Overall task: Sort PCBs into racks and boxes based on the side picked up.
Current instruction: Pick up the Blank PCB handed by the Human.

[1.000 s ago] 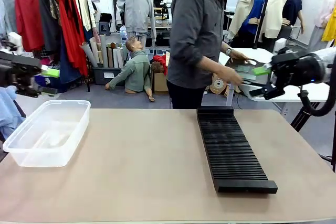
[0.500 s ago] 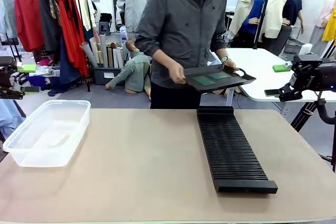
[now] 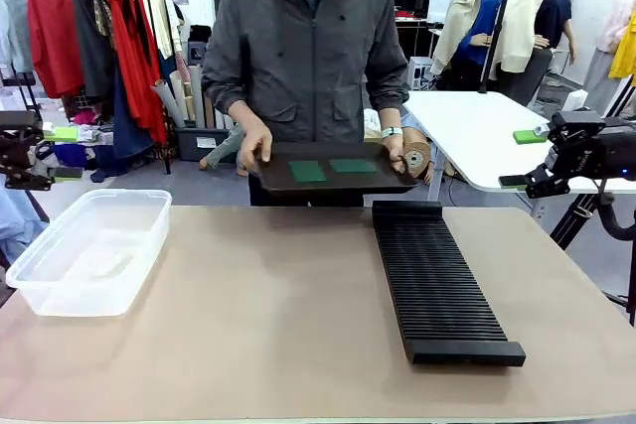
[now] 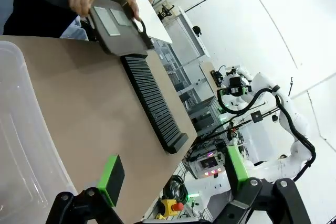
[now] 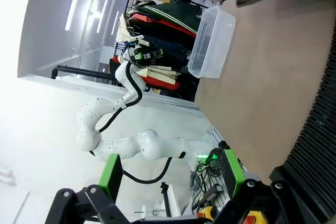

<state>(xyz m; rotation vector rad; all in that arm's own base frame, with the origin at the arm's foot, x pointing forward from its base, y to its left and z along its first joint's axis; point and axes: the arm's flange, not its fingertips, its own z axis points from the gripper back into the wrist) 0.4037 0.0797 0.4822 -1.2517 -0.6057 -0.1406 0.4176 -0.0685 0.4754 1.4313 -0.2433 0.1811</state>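
"Where are the PCBs point(image 3: 307, 172)?"

"Two lie flat, side by side, on a black tray point(image 3: 280, 182). A person point(image 3: 308, 57) holds it by both ends over the bench's point(image 3: 248, 345) far edge, just behind the rack point(image 3: 437, 280). Which faces are up, I can't quite tell."

"And the robot?"

"The left gripper point(image 3: 65, 153) is spread and empty, off the bench's left side near the box point(image 3: 89, 250). The right gripper point(image 3: 522, 159) is likewise apart, off the right side."

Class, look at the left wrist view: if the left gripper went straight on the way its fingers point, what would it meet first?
I can't say for sure, since depth is unclear, and so is how its path would run relative to the tabletop and the black rack. The left gripper is open, and nothing close by blocks it.
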